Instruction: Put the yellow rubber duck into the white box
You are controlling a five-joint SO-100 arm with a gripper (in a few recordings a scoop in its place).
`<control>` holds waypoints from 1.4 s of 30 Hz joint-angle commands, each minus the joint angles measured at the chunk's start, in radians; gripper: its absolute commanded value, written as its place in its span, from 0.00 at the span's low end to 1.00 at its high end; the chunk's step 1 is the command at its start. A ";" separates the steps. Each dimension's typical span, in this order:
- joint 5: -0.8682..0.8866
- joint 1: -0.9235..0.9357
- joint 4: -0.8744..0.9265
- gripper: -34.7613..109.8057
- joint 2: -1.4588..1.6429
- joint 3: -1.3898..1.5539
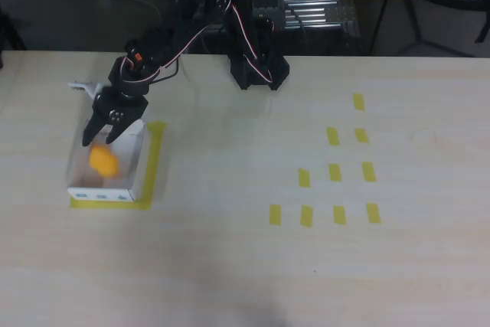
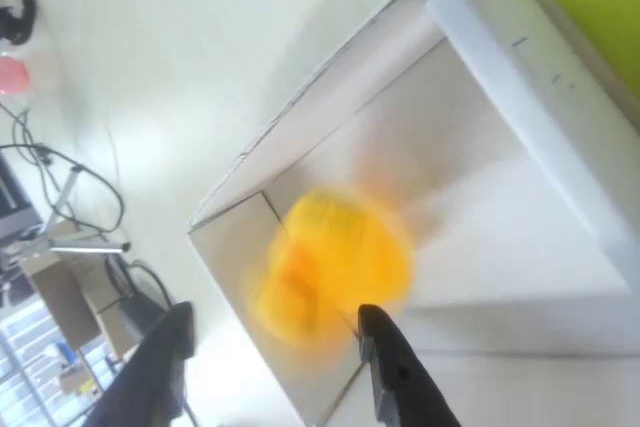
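Observation:
The yellow rubber duck point(image 1: 103, 160) is a blurred orange-yellow blob inside the white box point(image 1: 130, 181), which stands at the table's left. In the wrist view the yellow rubber duck point(image 2: 335, 262) is smeared by motion over the floor of the white box point(image 2: 520, 77). My gripper point(image 1: 101, 137) hangs over the box's far end, just above the duck. Its two black fingers are spread with nothing between them. In the wrist view my gripper point(image 2: 275, 347) shows its dark fingertips point(image 2: 385, 357) apart, the duck beyond them.
A yellow tape frame point(image 1: 155, 160) outlines the box's spot. Several short yellow tape strips point(image 1: 334, 172) lie on the table's right half. The arm's black base point(image 1: 256, 67) stands at the table's far edge.

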 commanded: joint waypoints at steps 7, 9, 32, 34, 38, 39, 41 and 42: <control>-0.009 0.012 -0.026 0.42 0.035 -0.101; -0.009 0.006 -0.025 0.41 0.058 -0.094; 0.295 -0.862 0.480 0.24 1.855 1.009; 0.336 -0.917 0.531 0.24 1.898 1.069; 0.385 -0.969 0.594 0.24 1.904 1.154; 0.393 -0.973 0.598 0.24 1.904 1.180; 0.393 -0.976 0.595 0.24 1.904 1.233; 0.393 -0.976 0.589 0.24 1.904 1.250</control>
